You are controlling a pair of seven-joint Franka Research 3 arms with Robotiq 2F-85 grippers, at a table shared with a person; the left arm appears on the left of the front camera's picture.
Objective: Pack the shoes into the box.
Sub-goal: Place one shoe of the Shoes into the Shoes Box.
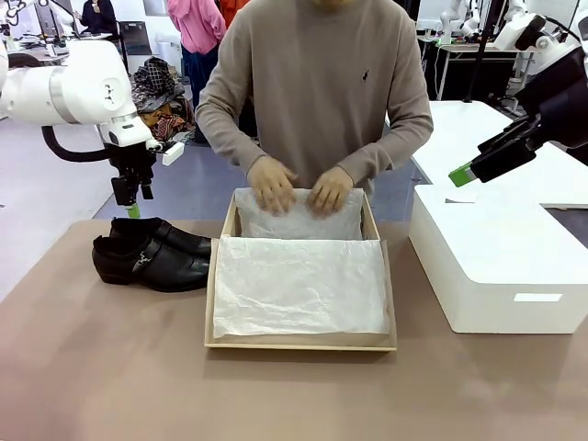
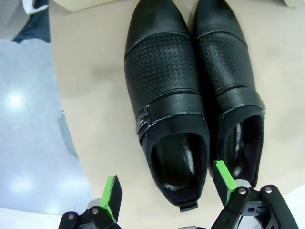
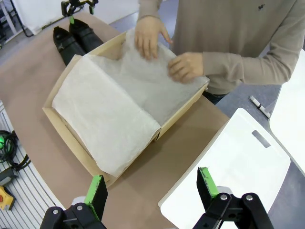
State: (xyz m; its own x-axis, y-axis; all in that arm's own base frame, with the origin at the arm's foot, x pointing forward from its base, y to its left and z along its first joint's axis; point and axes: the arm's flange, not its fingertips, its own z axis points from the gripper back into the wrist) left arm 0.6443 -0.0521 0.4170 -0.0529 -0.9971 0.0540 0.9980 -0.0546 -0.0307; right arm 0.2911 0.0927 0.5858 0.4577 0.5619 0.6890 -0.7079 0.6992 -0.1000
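Left gripper (image 2: 167,183), jaws apart, hangs over heels of the shoes (image 2: 162,71); right gripper (image 3: 151,180) spread.

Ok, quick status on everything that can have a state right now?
shoes: side by side on the table, left of the box, not packed.
box: open, no shoes inside.
tissue paper: spread across the box.
person's hands: pressing the tissue's far part.
left gripper: open, above the shoes, holding nothing.
right gripper: open, raised, holding nothing.
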